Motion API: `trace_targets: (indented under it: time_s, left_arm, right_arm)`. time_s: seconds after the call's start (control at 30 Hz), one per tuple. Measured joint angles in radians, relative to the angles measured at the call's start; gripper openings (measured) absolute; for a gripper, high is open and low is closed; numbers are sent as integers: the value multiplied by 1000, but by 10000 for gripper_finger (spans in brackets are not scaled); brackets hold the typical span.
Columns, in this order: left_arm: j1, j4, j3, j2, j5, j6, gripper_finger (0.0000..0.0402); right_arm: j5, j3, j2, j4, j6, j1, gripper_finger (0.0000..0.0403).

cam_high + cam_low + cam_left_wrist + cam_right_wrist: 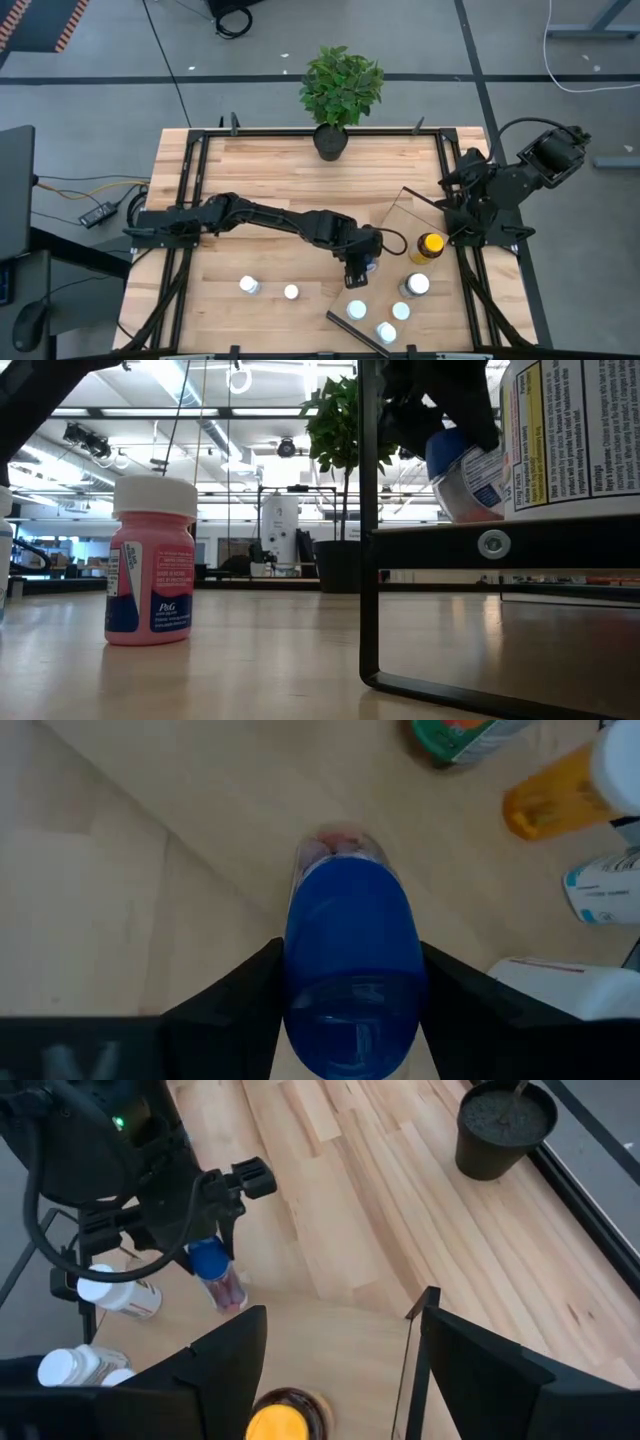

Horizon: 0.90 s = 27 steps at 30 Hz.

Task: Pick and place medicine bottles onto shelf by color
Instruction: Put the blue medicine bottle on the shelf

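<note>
My left gripper (358,268) reaches over the left edge of the shelf (400,225), a light-wood board with dark trim raised on a dark frame (370,560). It is shut on the blue-capped bottle (371,265), a clear bottle with pink contents. The amber bottle with the yellow cap (428,247) and several white-capped bottles (400,311) stand on the shelf. Two more white-capped bottles (248,285) stand on the tabletop to the left; one shows pink (152,565) in the low view. My right gripper (345,1312) is open, held above the shelf's right side. My left gripper pinches the bottle's blue cap (350,940) between its two fingers (240,990), one on each side. The fingers come from above, pointing down. The bottle (215,1275) hangs below them, tilted, its clear body (340,845) lifted clear over the shelf's left edge.
A potted green plant (340,95) stands at the table's far edge. A large white labelled bottle (570,430) stands on the shelf close to the low camera. A black frame (190,180) borders the plank tabletop. Bare wood lies between the plant and the shelf.
</note>
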<state>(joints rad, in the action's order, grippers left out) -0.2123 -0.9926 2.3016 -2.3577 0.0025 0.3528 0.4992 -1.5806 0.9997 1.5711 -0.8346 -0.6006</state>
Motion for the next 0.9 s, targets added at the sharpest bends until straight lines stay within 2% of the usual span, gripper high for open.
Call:
trace_targets:
  time_s: [0.43,0.73,0.9]
  left_arm:
    - [0,33,8,0,43,-259,207]
    - [3,42,8,0,54,-442,234]
    - [4,48,8,0,56,-489,232]
  right_arm:
    - [0,0,0,0,-50,0,272]
    - [0,0,7,0,-157,0,272]
    - [0,0,18,0,-197,0,272]
